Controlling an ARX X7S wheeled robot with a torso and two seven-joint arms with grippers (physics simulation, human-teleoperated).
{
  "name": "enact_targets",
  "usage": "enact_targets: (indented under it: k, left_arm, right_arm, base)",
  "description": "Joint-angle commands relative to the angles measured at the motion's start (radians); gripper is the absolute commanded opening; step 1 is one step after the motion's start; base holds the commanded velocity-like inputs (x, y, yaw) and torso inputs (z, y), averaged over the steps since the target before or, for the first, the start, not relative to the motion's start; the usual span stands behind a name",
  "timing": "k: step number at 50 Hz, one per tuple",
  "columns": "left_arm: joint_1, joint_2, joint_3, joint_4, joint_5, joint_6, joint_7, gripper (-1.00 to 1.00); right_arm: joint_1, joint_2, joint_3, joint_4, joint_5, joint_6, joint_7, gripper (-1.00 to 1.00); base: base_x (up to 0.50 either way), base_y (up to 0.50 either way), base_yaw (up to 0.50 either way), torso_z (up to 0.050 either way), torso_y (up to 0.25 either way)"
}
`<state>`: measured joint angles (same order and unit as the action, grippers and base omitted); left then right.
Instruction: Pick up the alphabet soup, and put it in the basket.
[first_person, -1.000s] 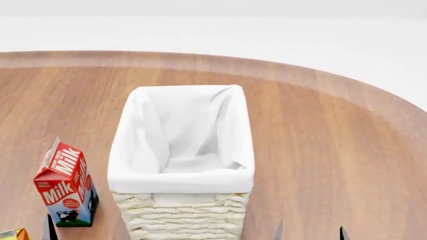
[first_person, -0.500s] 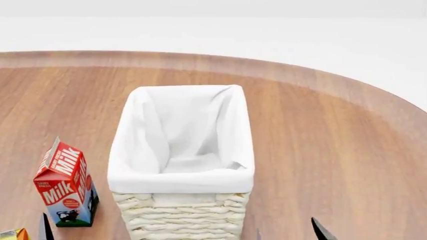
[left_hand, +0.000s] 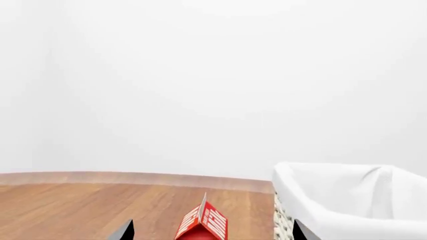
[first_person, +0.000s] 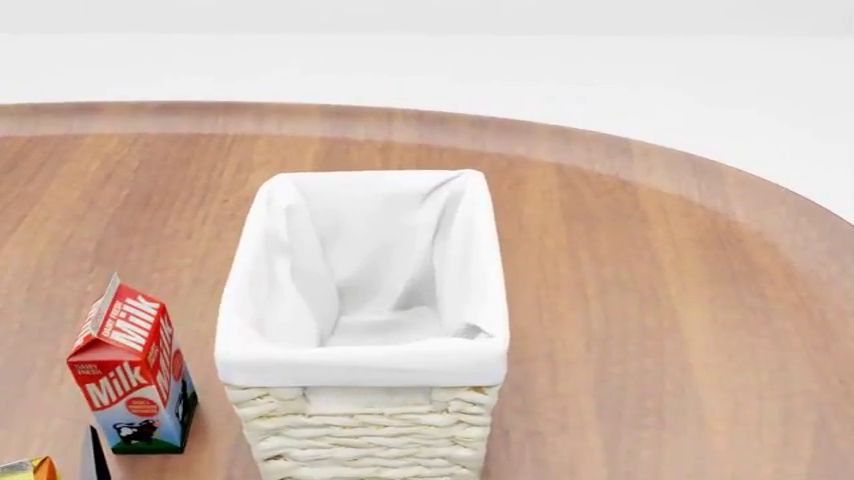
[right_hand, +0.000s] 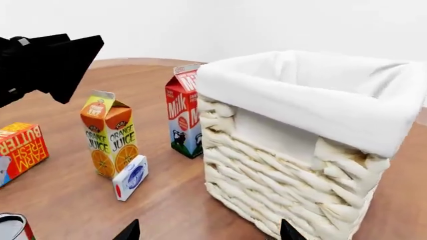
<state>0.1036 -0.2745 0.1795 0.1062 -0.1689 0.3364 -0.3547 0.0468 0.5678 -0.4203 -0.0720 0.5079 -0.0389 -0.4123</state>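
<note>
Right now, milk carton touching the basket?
Apart. Head view shows bare table between the milk carton and the basket; right wrist view agrees.

Right gripper gone from the head view: its two dark fingertips, seen earlier at the bottom edge to the right of the basket (first_person: 360, 300), first shifted sideways, then dropped out of sight. Left gripper fingertip (first_person: 95, 455) beside the milk carton (first_person: 131, 370) at almost the same height as before.

The basket (first_person: 363, 300) stands upright on the wooden tabletop (first_person: 641, 300), a cream woven wicker box with white cloth lining folded over its rim, open and empty. No blue-labelled soup can is identifiable.
</note>
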Motion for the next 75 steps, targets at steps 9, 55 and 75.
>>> enact_targets:
  k: [9, 55, 75]
  left_arm:
    - [0.0, -0.005, 0.007, 0.0, 0.003, 0.001, -0.008, 1.0]
    - [-0.002, -0.015, 0.03, 0.007, 0.008, -0.007, -0.024, 1.0]
    - [-0.002, -0.018, 0.038, 0.01, 0.009, -0.007, -0.03, 1.0]
  right_arm:
    - [0.025, 0.041, -0.139, -0.022, -0.008, 0.044, -0.202, 1.0]
    - [0.023, 0.061, -0.243, -0.106, -0.106, 0.081, -0.235, 1.0]
    - [0.011, 0.047, -0.27, -0.109, -0.254, 0.079, -0.13, 1.0]
  base:
    - [0.0, 0.0, 0.0, 0.0, 0.0]
    - [0.0, 0.0, 0.0, 0.0, 0.0]
    - [0.0, 0.0, 0.0, 0.0, 0.0]
